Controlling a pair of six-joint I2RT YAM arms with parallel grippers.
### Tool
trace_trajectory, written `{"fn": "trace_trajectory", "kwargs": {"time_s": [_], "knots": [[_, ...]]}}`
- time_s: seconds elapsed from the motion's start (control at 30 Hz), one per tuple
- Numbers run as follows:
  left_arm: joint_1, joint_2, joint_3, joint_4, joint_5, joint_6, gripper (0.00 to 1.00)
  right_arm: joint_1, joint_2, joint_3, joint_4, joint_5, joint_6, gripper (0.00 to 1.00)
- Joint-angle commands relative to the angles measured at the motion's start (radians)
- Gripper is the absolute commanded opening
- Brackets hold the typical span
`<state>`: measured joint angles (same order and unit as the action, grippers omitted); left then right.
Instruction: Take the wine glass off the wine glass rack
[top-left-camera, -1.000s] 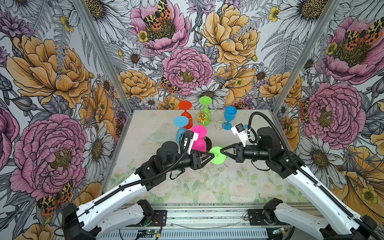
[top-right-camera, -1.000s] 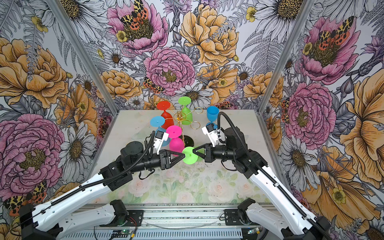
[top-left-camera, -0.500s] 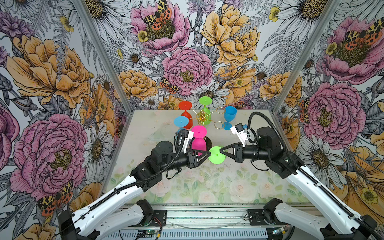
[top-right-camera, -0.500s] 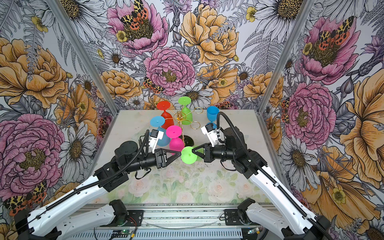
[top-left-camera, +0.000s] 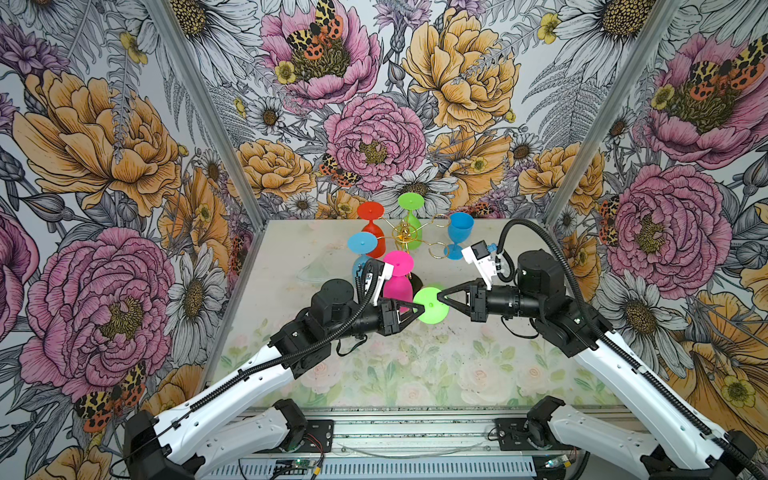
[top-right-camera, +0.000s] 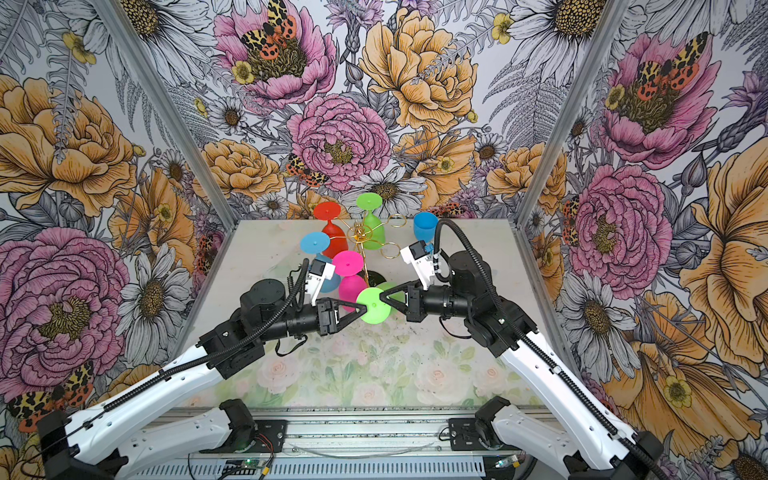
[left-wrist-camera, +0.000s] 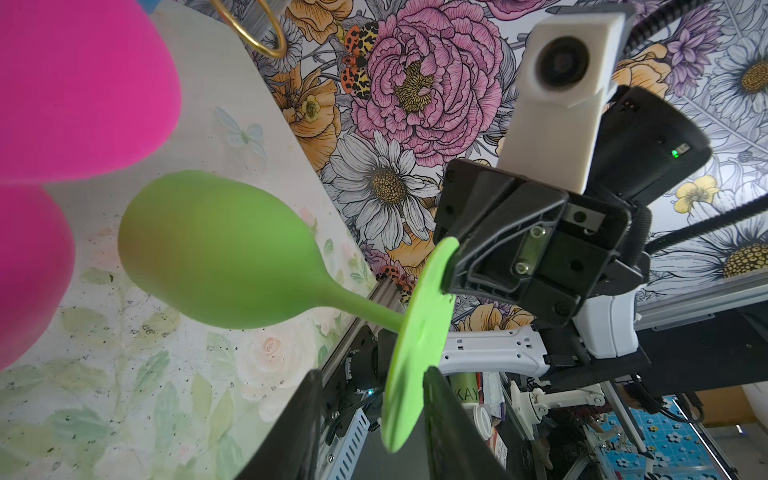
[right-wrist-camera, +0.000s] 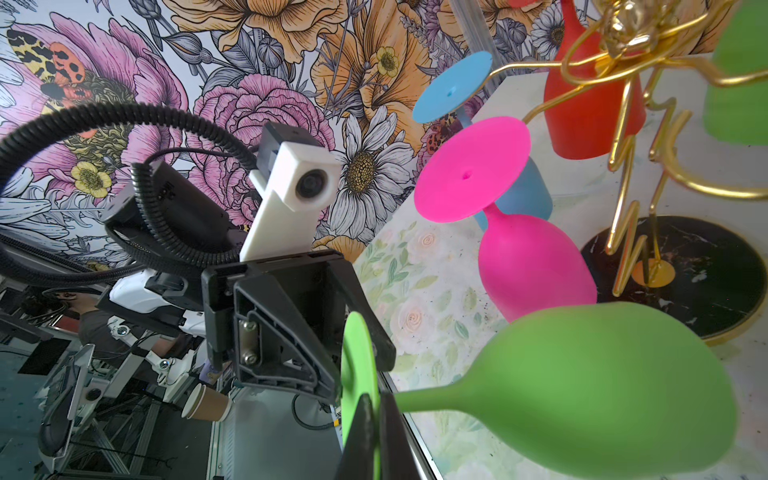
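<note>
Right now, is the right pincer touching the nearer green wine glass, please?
Touching: right wrist view shows the right pincer shut on the green wine glass, at its foot.

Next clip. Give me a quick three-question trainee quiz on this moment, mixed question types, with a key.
1. True or false: the right gripper is shut on the foot of the front green glass.
2. How many glasses hang upside down on the rack? A two, B four, C six.
3. Fill in: the glass standing upright on the table is ___.
Key: 1 true; 2 B; 3 the blue glass.
</note>
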<state>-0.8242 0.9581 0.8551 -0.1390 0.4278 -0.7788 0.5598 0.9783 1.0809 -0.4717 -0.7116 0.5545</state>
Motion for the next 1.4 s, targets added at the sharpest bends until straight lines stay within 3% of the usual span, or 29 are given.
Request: {"fn": "trace_trajectory", "kwargs": {"time_s": [0.0, 0.53, 0.67, 0.9, 1.03, 1.2, 1.37], "knots": [[0.008, 0.001, -0.005, 0.066, 0.062, -0.002, 0.36, 0.009, -0.001, 0.0, 0.08, -0.019, 0.023, 0.0], [0.008, -0.001, -0.017, 0.114, 0.094, -0.031, 0.06, 0.009, -0.01, -0.035, 0.093, 0.0, 0.03, 0.01], [0.01, 0.009, -0.017, 0.134, 0.107, -0.037, 0.02, 0.006, -0.026, -0.039, 0.091, 0.0, 0.034, 0.11], [0.009, 0.047, -0.021, 0.168, 0.151, -0.045, 0.0, -0.022, -0.081, -0.035, 0.081, 0.016, 0.06, 0.47], [0.01, 0.063, -0.025, 0.173, 0.192, -0.025, 0.0, -0.092, -0.11, -0.03, 0.044, 0.05, 0.099, 0.6], [0.001, 0.044, -0.04, 0.17, 0.271, 0.056, 0.0, -0.229, -0.084, -0.018, -0.078, 0.081, 0.186, 0.66], [-0.056, -0.03, -0.052, 0.145, 0.314, 0.213, 0.0, -0.277, -0.017, -0.012, -0.214, 0.119, 0.165, 0.68]]}}
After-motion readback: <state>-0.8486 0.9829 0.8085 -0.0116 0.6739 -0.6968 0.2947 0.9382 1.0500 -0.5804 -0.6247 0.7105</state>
